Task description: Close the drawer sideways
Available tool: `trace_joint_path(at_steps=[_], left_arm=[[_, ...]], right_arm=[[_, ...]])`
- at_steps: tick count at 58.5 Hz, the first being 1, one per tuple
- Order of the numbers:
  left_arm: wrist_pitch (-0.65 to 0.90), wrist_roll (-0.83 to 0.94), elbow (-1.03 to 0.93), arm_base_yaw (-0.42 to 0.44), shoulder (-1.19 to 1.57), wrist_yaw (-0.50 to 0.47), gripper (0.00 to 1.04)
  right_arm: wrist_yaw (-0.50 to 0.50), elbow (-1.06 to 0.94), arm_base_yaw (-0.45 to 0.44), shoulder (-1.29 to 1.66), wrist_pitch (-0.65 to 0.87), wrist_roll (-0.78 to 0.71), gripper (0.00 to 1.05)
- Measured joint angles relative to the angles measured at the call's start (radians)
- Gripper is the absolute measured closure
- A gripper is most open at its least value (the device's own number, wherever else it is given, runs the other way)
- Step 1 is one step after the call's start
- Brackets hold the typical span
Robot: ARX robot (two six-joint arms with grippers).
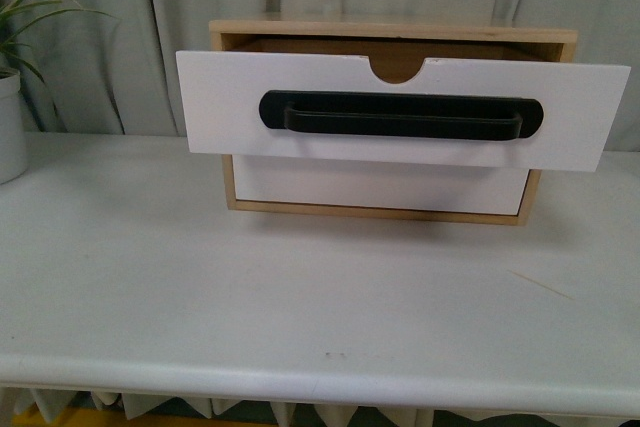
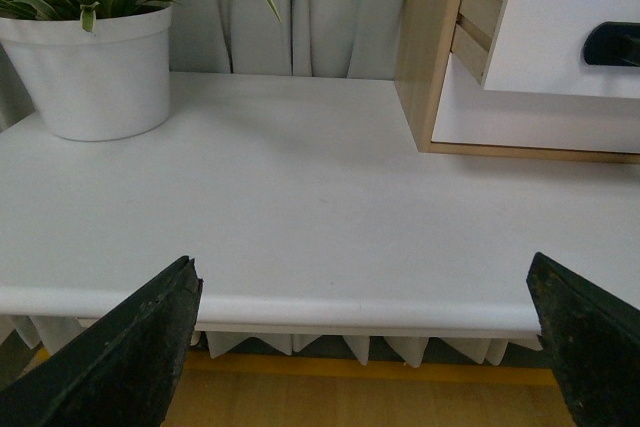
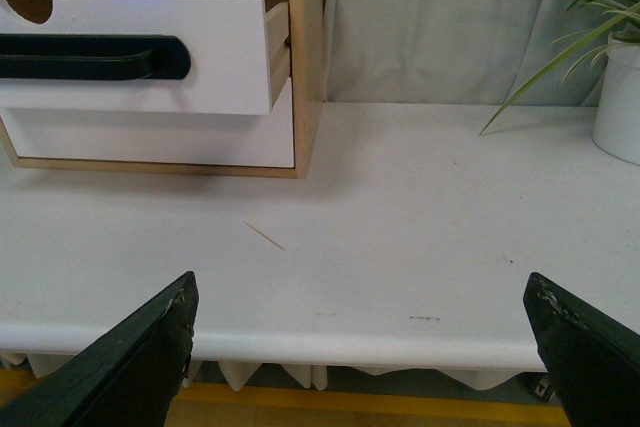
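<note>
The drawer [image 1: 230, 107] is white-fronted with a long black bar handle [image 1: 400, 115] and a semicircular top notch. It stands pulled out of a light wooden cabinet [image 1: 395, 29] at the back of the white table [image 1: 300, 287]. It also shows in the left wrist view [image 2: 545, 32] and the right wrist view [image 3: 215, 72]. Below it sits a plain white drawer front [image 1: 380, 187], pushed in. My left gripper [image 2: 370, 342] is open, near the table's front edge, far from the drawer. My right gripper [image 3: 365, 342] is open, also at the front edge. Neither arm shows in the front view.
A white plant pot [image 2: 95, 72] with green striped leaves stands on the table left of the cabinet. Another white pot [image 3: 620, 102] with a plant stands to the right. Grey curtains [image 1: 100, 37] hang behind. A thin wooden sliver [image 3: 266, 237] lies on the table.
</note>
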Motion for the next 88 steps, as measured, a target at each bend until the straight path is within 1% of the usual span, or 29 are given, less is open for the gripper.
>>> trace_joint_path(at_steps=[39,41,42,43,44,45,46,47,48,50,52,55,58,62,63,64,65,67,68,71,76,81,88], left_arm=[[0.0,0.0,0.0,0.0,0.0,0.0,0.06],[-0.011,-0.006,0.003,-0.014,0.01,-0.032,0.06],[-0.041,-0.026,0.014,-0.038,0.027,-0.14,0.06],[-0.06,-0.039,0.021,-0.054,0.041,-0.183,0.06],[-0.092,-0.063,0.038,-0.085,0.075,-0.274,0.06],[-0.105,-0.07,0.046,-0.1,0.095,-0.298,0.06],[-0.119,-0.103,0.057,-0.129,0.133,-0.401,0.06],[-0.123,-0.114,0.063,-0.141,0.151,-0.438,0.06],[-0.128,-0.14,0.07,-0.162,0.184,-0.497,0.06],[-0.137,-0.183,0.084,-0.185,0.228,-0.559,0.06],[-0.14,-0.223,0.1,-0.2,0.267,-0.589,0.06],[-0.118,-0.358,0.148,-0.224,0.354,-0.591,0.06],[-0.082,-0.477,0.201,-0.246,0.448,-0.555,0.06],[-0.03,-0.614,0.244,-0.27,0.555,-0.515,0.06],[-0.021,-0.623,0.249,-0.273,0.57,-0.509,0.06],[-0.002,-0.668,0.262,-0.28,0.601,-0.498,0.06],[0.007,-0.676,0.268,-0.283,0.616,-0.493,0.06],[0.049,-0.745,0.293,-0.301,0.674,-0.491,0.06],[0.06,-0.752,0.298,-0.304,0.689,-0.49,0.06],[0.116,-0.821,0.335,-0.328,0.761,-0.485,0.06],[0.19,-0.886,0.405,-0.369,0.867,-0.479,0.06],[0.235,-0.919,0.47,-0.402,0.961,-0.478,0.06],[0.297,-0.952,0.551,-0.434,1.102,-0.462,0.06]], right_arm=[[0.0,0.0,0.0,0.0,0.0,0.0,0.09],[-0.019,0.012,0.0,0.016,-0.039,-0.027,0.09],[-0.026,0.02,0.0,0.024,-0.057,-0.034,0.09],[-0.037,0.034,0.0,0.051,-0.087,-0.066,0.09],[-0.04,0.04,0.0,0.066,-0.093,-0.08,0.09],[-0.047,0.05,0.002,0.101,-0.094,-0.101,0.09],[-0.049,0.055,0.003,0.118,-0.091,-0.114,0.09],[-0.053,0.065,0.004,0.152,-0.079,-0.142,0.09],[-0.055,0.07,0.005,0.169,-0.072,-0.155,0.09],[-0.06,0.087,0.007,0.224,-0.04,-0.203,0.09],[-0.06,0.106,0.014,0.279,-0.004,-0.246,0.09],[-0.049,0.154,0.048,0.423,0.108,-0.384,0.09],[-0.046,0.182,0.088,0.534,0.204,-0.518,0.09],[-0.042,0.199,0.123,0.629,0.297,-0.643,0.09],[-0.043,0.206,0.133,0.661,0.322,-0.682,0.09],[-0.045,0.209,0.138,0.676,0.333,-0.692,0.09],[-0.047,0.216,0.146,0.706,0.354,-0.738,0.09],[-0.051,0.226,0.157,0.751,0.382,-0.779,0.09],[-0.052,0.231,0.164,0.78,0.401,-0.818,0.09],[-0.055,0.237,0.176,0.837,0.447,-0.868,0.09],[-0.056,0.246,0.191,0.949,0.541,-0.955,0.09],[-0.052,0.263,0.198,1.048,0.625,-1.01,0.09],[-0.049,0.298,0.2,1.148,0.7,-1.055,0.09]])
